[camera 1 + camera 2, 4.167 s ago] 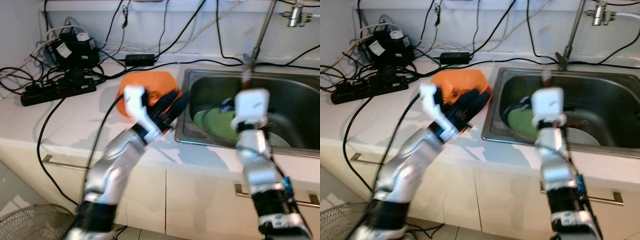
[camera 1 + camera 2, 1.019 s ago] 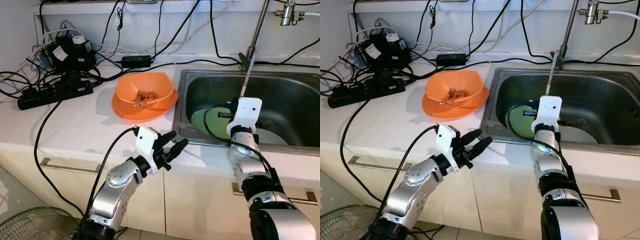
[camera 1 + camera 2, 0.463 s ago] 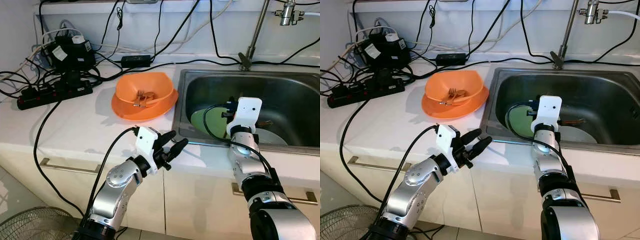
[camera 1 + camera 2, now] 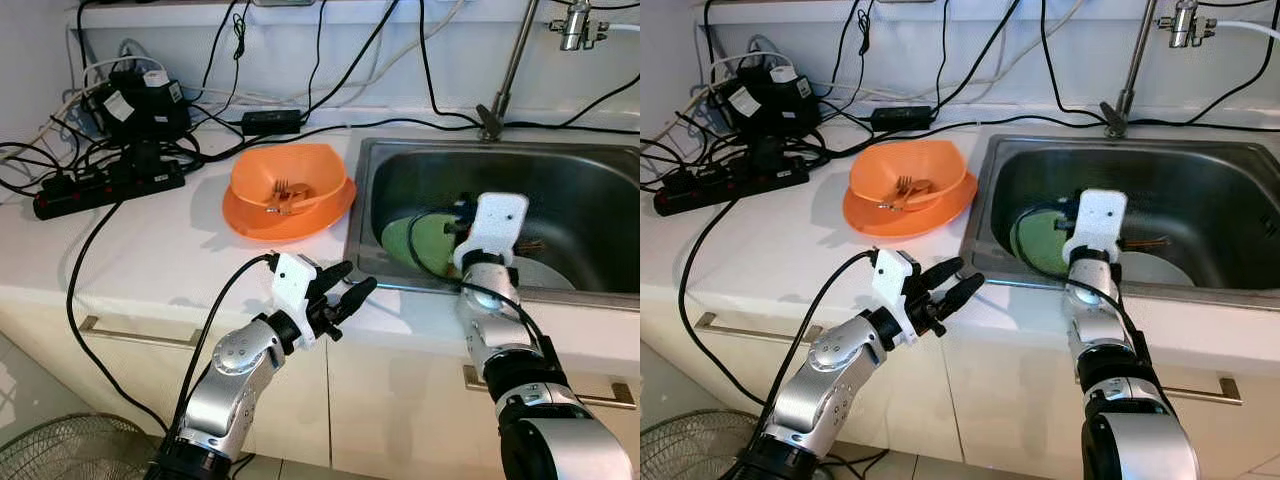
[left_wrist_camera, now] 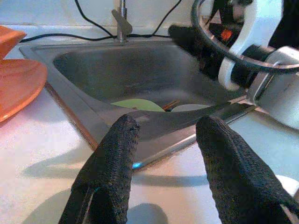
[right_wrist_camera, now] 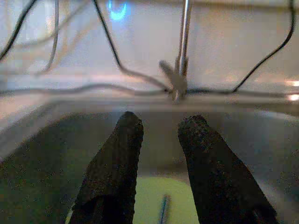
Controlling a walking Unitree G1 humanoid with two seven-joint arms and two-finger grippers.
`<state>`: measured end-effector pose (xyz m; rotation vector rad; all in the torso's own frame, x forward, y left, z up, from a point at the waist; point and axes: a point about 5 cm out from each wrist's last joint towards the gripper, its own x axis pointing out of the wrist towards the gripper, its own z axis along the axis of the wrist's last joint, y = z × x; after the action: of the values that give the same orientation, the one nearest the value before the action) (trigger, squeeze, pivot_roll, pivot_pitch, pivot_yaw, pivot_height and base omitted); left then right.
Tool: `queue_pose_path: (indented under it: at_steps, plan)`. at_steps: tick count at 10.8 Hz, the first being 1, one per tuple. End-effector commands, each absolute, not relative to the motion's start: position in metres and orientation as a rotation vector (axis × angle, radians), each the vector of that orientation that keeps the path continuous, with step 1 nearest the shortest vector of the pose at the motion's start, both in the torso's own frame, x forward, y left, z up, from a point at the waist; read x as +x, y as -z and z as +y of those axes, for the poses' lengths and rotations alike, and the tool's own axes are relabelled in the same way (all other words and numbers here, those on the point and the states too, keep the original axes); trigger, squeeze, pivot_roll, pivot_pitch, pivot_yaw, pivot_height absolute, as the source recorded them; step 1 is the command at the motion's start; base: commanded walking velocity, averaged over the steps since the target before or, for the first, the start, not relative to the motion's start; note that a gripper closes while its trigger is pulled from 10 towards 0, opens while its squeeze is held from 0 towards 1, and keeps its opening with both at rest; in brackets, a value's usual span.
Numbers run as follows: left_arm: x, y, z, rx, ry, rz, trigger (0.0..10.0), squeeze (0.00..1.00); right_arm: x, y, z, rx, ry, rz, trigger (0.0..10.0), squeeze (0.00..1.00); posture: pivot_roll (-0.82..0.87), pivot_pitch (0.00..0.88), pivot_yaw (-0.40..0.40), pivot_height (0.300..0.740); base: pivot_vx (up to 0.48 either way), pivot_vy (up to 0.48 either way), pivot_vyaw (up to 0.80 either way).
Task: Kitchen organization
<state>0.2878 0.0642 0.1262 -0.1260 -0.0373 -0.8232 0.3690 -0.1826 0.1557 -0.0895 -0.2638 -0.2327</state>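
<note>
- Left tool [image 4: 352, 290]: fingers apart, empty, above the near edge of the surface [image 4: 160, 250].
- Right tool [image 6: 159, 135]: fingers apart, empty, over the sink [image 4: 590, 190].
- Green plate [image 4: 1040, 245]: lying in the sink.
- Orange bowl [image 4: 290, 185]: left of the sink, holding a fork [image 4: 283, 194].

You're in a home kitchen: steel sink [image 4: 600, 175] with tap [image 4: 1132, 60] set in a white counter [image 4: 150, 250], cabinet drawers [image 4: 110, 330] below, orange bowl [image 4: 908, 175], green plate [image 4: 1035, 245].

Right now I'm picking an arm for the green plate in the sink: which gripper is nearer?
Right. The right gripper is over the green plate; the left gripper is outside the sink.
</note>
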Motion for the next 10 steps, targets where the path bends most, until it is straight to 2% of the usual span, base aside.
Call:
queue_pose_path:
  at_steps: [1,2,4,6,9,10]
  plan:
    - [0.292,-0.128,0.068,-0.107,0.787,-0.045,10.0,0.00,0.367,-0.183,-0.175,-0.108,0.206,-0.420,10.0,0.00,0.06,0.000,0.080,0.740,0.000,0.000,0.00]
    - [0.297,-0.140,0.069,-0.098,0.741,-0.106,10.0,0.00,0.360,-0.202,-0.168,-0.129,0.168,-0.538,10.0,0.00,0.06,0.001,0.079,0.740,0.000,0.000,0.00]
    - [0.300,-0.159,0.077,-0.019,0.637,-0.226,10.0,0.00,0.347,-0.206,-0.160,-0.147,0.143,-0.605,10.0,0.00,0.05,0.008,0.073,0.740,0.000,0.000,0.00]
    - [0.298,-0.185,0.083,0.055,0.543,-0.366,10.0,0.00,0.332,-0.180,-0.155,-0.128,0.127,-0.539,10.0,0.00,0.06,0.009,0.071,0.740,0.000,0.000,0.00]
    - [0.288,-0.211,0.077,0.118,0.529,-0.499,10.0,0.00,0.322,-0.155,-0.146,-0.125,0.117,-0.454,10.0,0.00,0.06,0.000,0.076,0.740,0.000,0.000,0.00]
    - [0.289,-0.227,0.084,0.148,0.438,-0.575,10.0,0.00,0.319,-0.146,-0.141,-0.128,0.108,-0.422,10.0,0.00,0.06,0.000,0.076,0.740,0.000,0.000,0.00]
